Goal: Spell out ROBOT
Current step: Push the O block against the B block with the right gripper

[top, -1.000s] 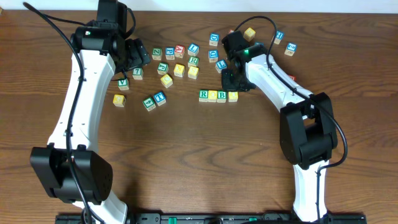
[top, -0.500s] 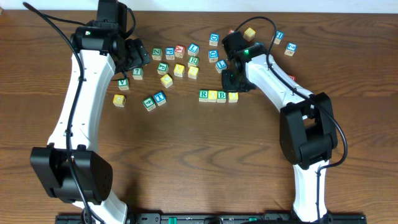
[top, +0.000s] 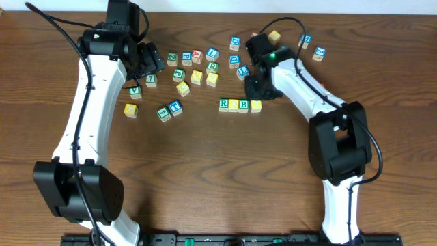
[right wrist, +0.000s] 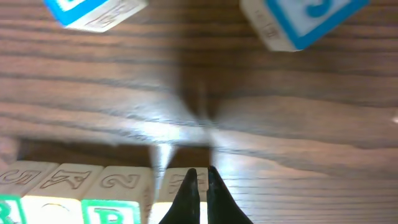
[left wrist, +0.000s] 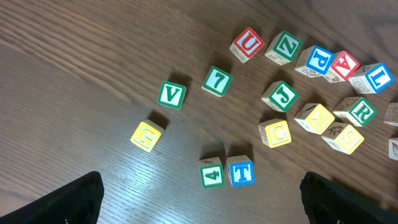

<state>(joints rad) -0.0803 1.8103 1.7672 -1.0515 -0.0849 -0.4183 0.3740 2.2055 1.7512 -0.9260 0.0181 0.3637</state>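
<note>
Wooden row (top: pixel 239 105) reads R, yellow, B, yellow; my right hand (right wrist: pixel 199 180) pinched closed, empty, at its twelve o'clock, left hand (top: pixel 149 61) spread wide, empty; I judge the T cube (left wrist: pixel 240 172), at the row's nine o'clock, needs fetching to its three o'clock end.

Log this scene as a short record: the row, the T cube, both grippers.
row: four cubes side by side, reading R, yellow, B, yellow
T cube: apart from the row, beside a 4 cube
left gripper: open, empty
right gripper: shut, holding nothing, tips at the row's right end
missing from row: T
</note>
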